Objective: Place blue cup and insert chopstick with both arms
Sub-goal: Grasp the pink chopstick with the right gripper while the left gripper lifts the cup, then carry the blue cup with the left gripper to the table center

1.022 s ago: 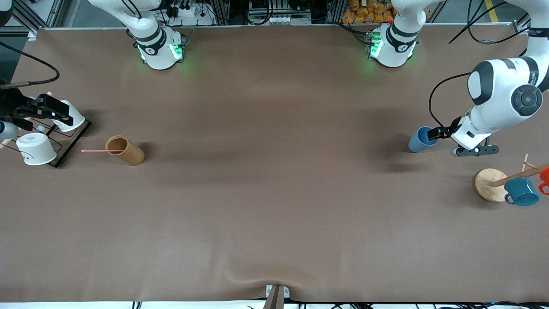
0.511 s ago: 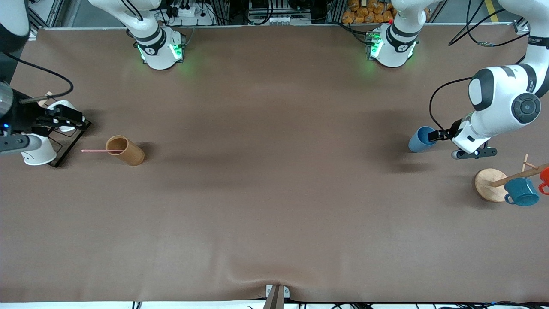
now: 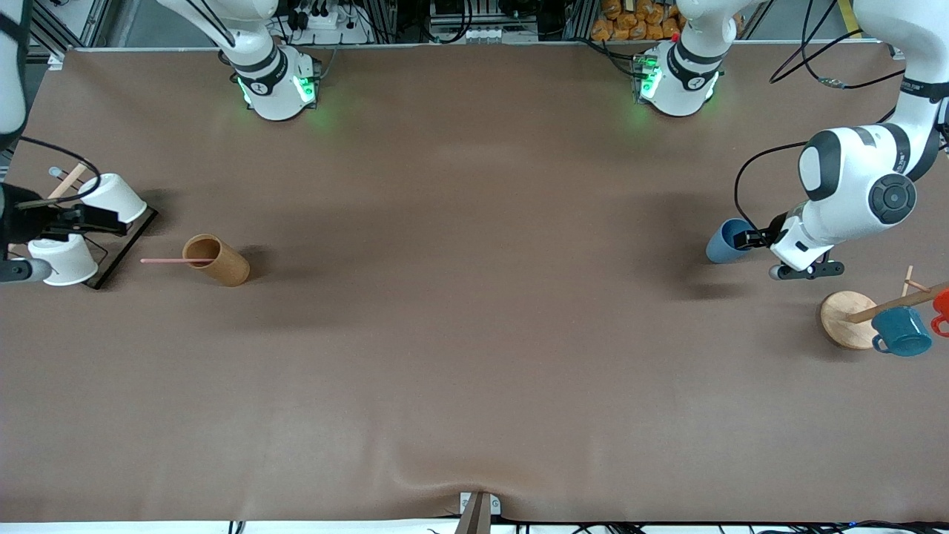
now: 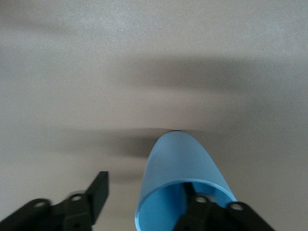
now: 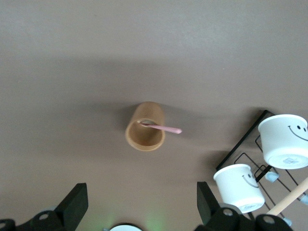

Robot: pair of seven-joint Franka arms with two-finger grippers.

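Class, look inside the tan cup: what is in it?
The chopstick leans in the tan cup, its top sticking out past the rim. Its lower end and the cup's bottom are hidden.

Left arm: white rounded shells are showing, with black joint bands and a round black end cap; a black cable is looping from the wrist. Its white base is glowing green at the collar.

Right arm: white shells and a black joint band are showing; its base is glowing green too.

Left gripper: black, flat-sided fingers are showing silver screws.

Right gripper: black, blocky fingers are showing silver screws.
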